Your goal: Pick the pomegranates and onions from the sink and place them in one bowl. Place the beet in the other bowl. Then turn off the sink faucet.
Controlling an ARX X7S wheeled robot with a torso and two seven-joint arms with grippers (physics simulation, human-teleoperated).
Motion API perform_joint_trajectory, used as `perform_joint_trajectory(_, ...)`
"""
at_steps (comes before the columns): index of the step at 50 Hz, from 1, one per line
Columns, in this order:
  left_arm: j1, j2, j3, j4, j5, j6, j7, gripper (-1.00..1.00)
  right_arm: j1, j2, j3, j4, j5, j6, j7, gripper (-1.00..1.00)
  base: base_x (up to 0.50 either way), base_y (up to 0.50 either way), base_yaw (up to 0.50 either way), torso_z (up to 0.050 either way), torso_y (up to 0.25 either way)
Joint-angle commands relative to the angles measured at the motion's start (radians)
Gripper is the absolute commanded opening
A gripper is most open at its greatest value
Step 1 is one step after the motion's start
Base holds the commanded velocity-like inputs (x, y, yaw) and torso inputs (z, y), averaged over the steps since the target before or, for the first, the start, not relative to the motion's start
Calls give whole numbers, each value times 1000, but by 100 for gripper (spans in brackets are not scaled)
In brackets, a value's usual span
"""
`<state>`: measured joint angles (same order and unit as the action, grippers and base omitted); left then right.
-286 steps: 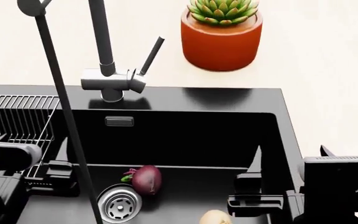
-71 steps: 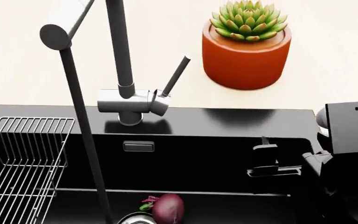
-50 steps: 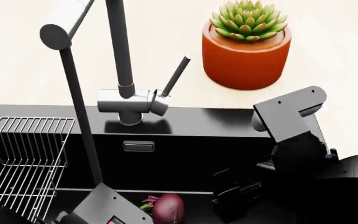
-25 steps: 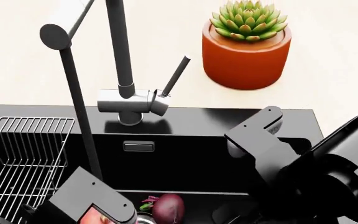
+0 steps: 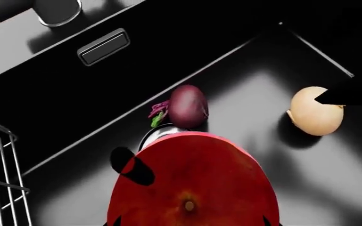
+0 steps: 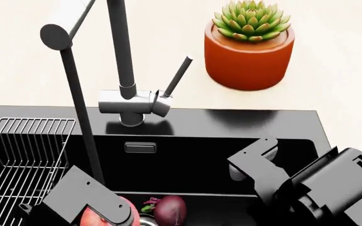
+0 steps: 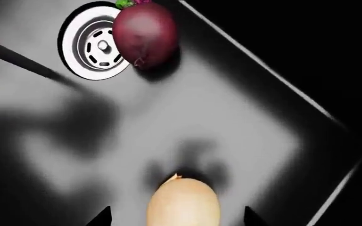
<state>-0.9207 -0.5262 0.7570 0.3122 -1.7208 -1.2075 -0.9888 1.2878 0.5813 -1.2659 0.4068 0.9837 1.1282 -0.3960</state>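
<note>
1. The left gripper (image 5: 190,223) holds a red pomegranate (image 5: 193,183) above the floor of the black sink (image 5: 244,70); dark fingertips show at either side of the fruit at the left wrist view's edge.
2. In the head view the pomegranate (image 6: 102,217) peeks out beneath the left arm, low in the basin.
3. The beet (image 5: 188,106) lies on the sink floor, touching the rim of the steel drain (image 7: 96,44), its pink-green tuft toward the left.
4. An onion (image 5: 316,110) rests on the sink floor, well apart from the beet.
5. The right gripper (image 7: 177,219) hangs directly over the onion (image 7: 184,202), fingertips spread wide on either side of the bulb, not closed on it.
6. The faucet (image 6: 127,101) stands behind the basin, its lever (image 6: 177,76) tilted up to the right.
7. A wire rack (image 6: 20,160) sits at the sink's left, and a potted succulent (image 6: 250,42) on the counter behind.
</note>
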Motion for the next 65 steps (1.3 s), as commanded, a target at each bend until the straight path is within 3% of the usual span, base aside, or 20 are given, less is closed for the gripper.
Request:
perform_joint_trajectory(1, 0, -1, -21, -2, -38, 12, 30, -100, -47, -42, -42, 114, -52, -70, -84, 100, 0, 0, 0, 0, 10)
perform_joint_trajectory(19, -16, 4, -15, -22, -30, 19, 49, -100, -82, -126, -62, 375, -115, -206, -194, 100, 0, 0, 0, 0, 0)
perform_joint_trajectory(32, -36, -1, -19, -34, -19, 27, 67, -100, -113, -287, -60, 739, -150, -362, -380, 100, 0, 0, 0, 0, 1)
perform_joint_trajectory(41, -38, 18, 5, -52, 9, 23, 76, -100, -183, -243, 18, 686, -32, -240, -389, 100, 0, 0, 0, 0, 0)
perform_joint_trajectory(46, -40, 16, 9, -52, 11, 21, 78, -100, -189, -182, 36, 598, 7, -126, -293, 100, 0, 0, 0, 0, 0)
perform_joint_trajectory(51, -37, 20, 13, -51, 10, 25, 78, -100, -181, -157, -34, 556, -51, -74, -237, 100, 0, 0, 0, 0, 0)
perform_joint_trajectory(59, -40, 14, 14, -51, 3, 28, 76, -100, -194, -150, -149, 471, -117, -31, -286, 100, 0, 0, 0, 0, 1)
perform_joint_trajectory(60, -40, 14, 14, -52, 4, 29, 76, -100, -191, -151, -139, 479, -114, -36, -278, -100, 0, 0, 0, 0, 0)
perform_joint_trajectory(65, -47, 18, 16, -50, 1, 30, 74, -100, -150, -151, -57, 486, -99, -153, -237, -100, 0, 0, 0, 0, 0)
